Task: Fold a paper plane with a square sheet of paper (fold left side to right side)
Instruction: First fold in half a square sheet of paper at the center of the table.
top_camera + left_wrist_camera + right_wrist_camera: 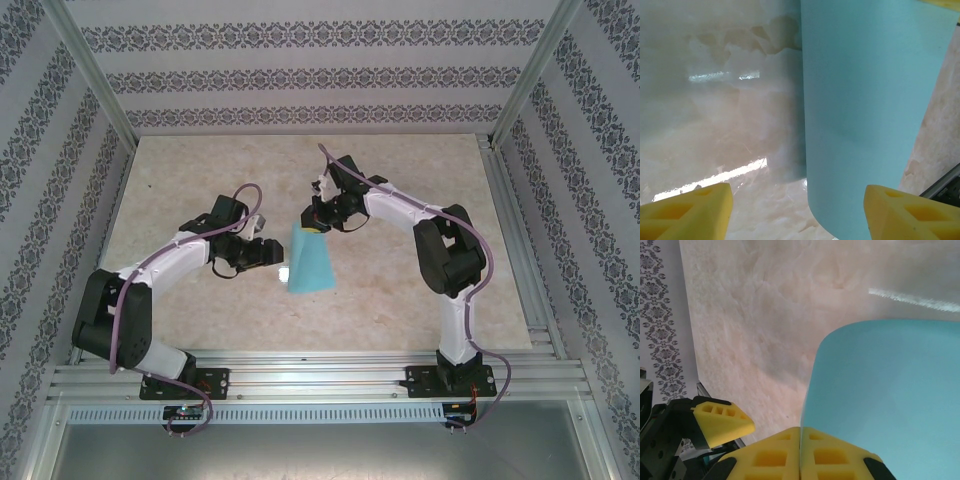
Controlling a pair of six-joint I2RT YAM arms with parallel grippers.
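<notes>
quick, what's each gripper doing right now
left gripper: open, fingers wide apart, gripping nothing
right gripper: closed, pinching the edge of the blue sheet of paper

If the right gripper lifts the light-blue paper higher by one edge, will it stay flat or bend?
Probably it bends: the paper curves where the right gripper pinches its edge. It looks thin and light, so a push may slide it over the glossy table. The open left gripper could easily crease it.
</notes>
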